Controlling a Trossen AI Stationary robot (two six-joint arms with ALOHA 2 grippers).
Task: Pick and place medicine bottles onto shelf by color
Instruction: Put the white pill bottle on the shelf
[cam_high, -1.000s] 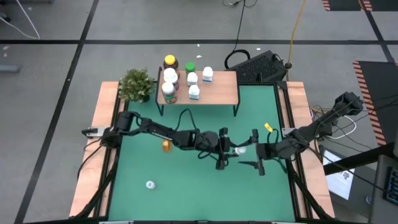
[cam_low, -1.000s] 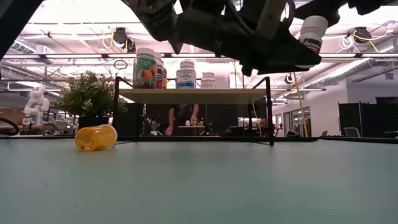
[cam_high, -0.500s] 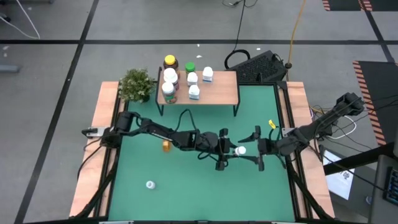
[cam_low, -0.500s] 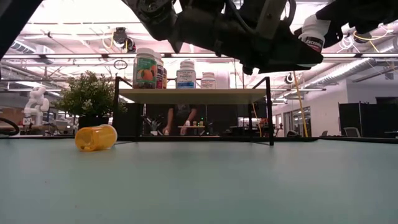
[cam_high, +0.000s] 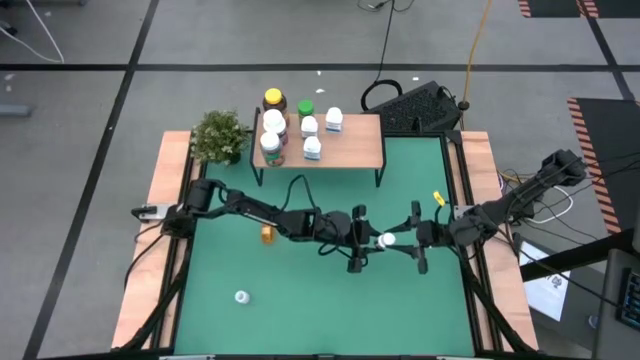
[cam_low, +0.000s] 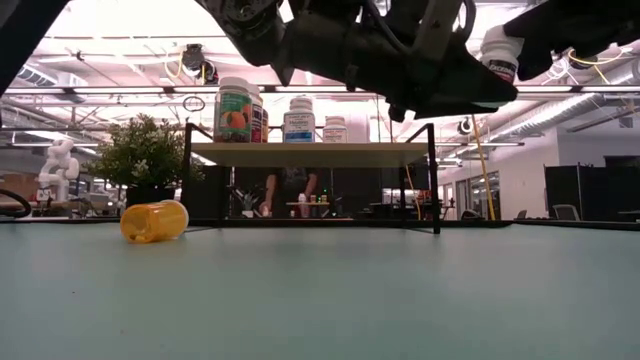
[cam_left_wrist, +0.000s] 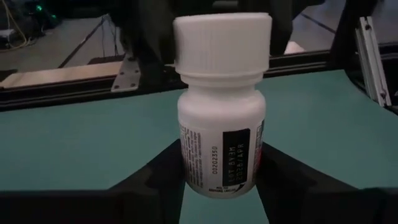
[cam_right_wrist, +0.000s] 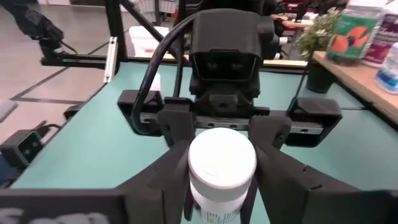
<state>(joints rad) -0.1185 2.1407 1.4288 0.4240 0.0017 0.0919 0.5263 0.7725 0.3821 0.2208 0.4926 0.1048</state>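
A small white medicine bottle (cam_high: 386, 241) with a white cap hangs upright in the air over the middle of the table, between the two arms. My left gripper (cam_high: 372, 243) is shut on it from the table's left. My right gripper (cam_high: 402, 241) comes at it from the right, closing. Its fingers (cam_right_wrist: 171, 180) stand close on either side of the bottle (cam_right_wrist: 222, 165) below the cap. The shelf (cam_high: 355, 140) stands at the far edge on thin black legs, with several bottles (cam_high: 290, 125) upright on its left half. An amber bottle (cam_high: 267, 234) lies on its side on the mat. My left gripper pinches the lower part of the bottle's body (cam_left_wrist: 214, 177) between its two fingers (cam_left_wrist: 155, 180), which come level from the table's left. The bottle is lifted clear and stands upright, cap up. My right gripper: I cannot tell whether its fingers touch the bottle.
A potted plant (cam_high: 220, 135) stands left of the shelf. A small white bottle (cam_high: 241, 296) lies near the table's near left. A keyboard (cam_high: 420, 108) sits beyond the near right corner. The shelf's right end (cam_high: 360, 150) is bare wood. A person shows far behind the shelf (cam_low: 290, 190).
My right gripper has moved down and a little toward the table's far side and closed in on the held bottle, until its fingers stand beside it. The bottle has kept its place.
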